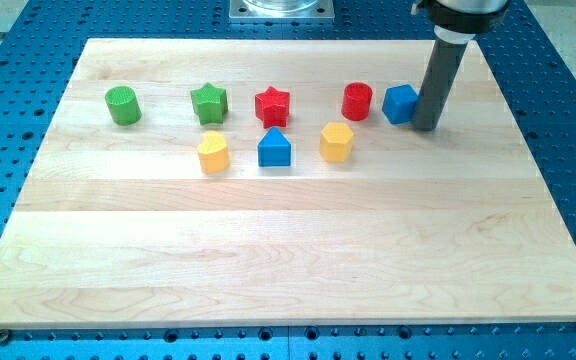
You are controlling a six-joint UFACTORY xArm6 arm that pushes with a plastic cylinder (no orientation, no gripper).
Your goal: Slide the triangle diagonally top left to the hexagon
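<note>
The blue triangle block (275,149) lies near the middle of the wooden board (288,260). The yellow hexagon block (336,142) lies a short gap to its right, at about the same height in the view. My tip (426,127) rests on the board at the view's upper right, right beside the right side of a blue cube (400,103). It is well to the right of the hexagon and farther still from the triangle.
A row lies above the triangle: a green cylinder (122,105), a green star (209,102), a red star (272,106), a red cylinder (357,101) and the blue cube. A yellow rounded block (213,153) lies left of the triangle. A blue perforated table surrounds the board.
</note>
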